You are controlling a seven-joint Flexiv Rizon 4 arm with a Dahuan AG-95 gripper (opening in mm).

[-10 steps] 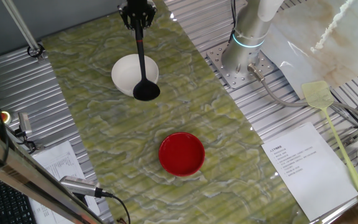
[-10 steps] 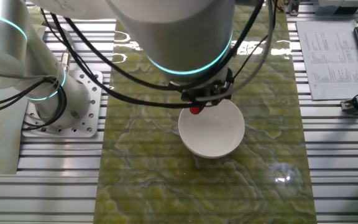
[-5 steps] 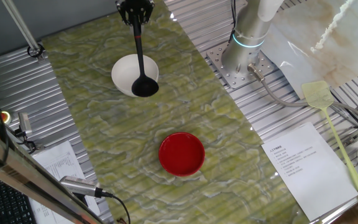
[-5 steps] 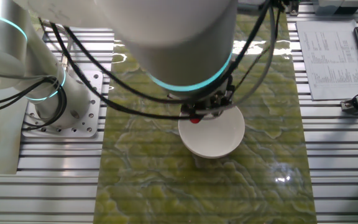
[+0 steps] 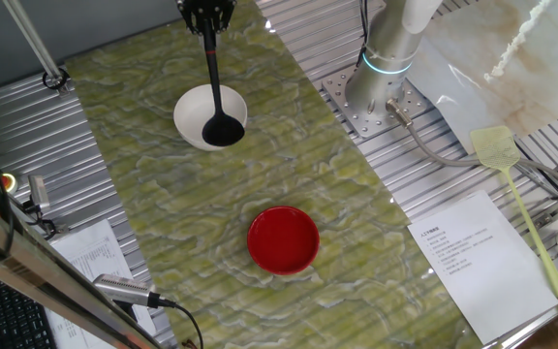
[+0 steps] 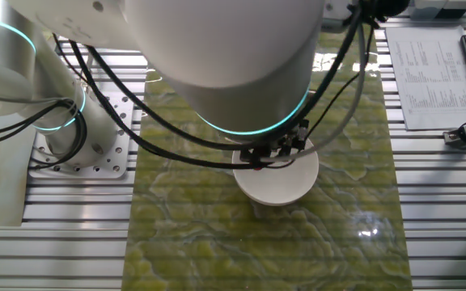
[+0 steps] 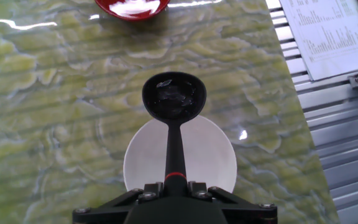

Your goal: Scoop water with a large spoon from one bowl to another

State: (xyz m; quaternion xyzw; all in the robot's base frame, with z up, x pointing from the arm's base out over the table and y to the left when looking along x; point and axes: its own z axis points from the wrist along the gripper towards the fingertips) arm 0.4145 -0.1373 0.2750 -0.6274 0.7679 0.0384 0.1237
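My gripper (image 5: 207,14) is shut on the top of the large spoon's (image 5: 222,129) handle, at the far side of the green mat. The black scoop hangs over the near part of the white bowl (image 5: 194,111). From the hand view the scoop (image 7: 174,96) sits past the rim of the white bowl (image 7: 211,163) on the red bowl's side, and a faint sheen of water (image 7: 169,93) shows inside it. The red bowl (image 5: 283,239) stands apart, nearer the front of the mat, and shows as a red rim (image 7: 131,6) at the top of the hand view. In the other fixed view the arm covers only the top part of the white bowl (image 6: 280,183).
The robot base (image 5: 386,73) is bolted at the right of the mat. A yellow fly swatter (image 5: 513,184) and a printed sheet (image 5: 473,254) lie on the right. Another paper (image 5: 93,254) and a microphone (image 5: 124,289) lie front left.
The gripper and ladle have drifted toward the far side of the table. The scoop has shifted from the bowl's near edge to further over the white bowl.
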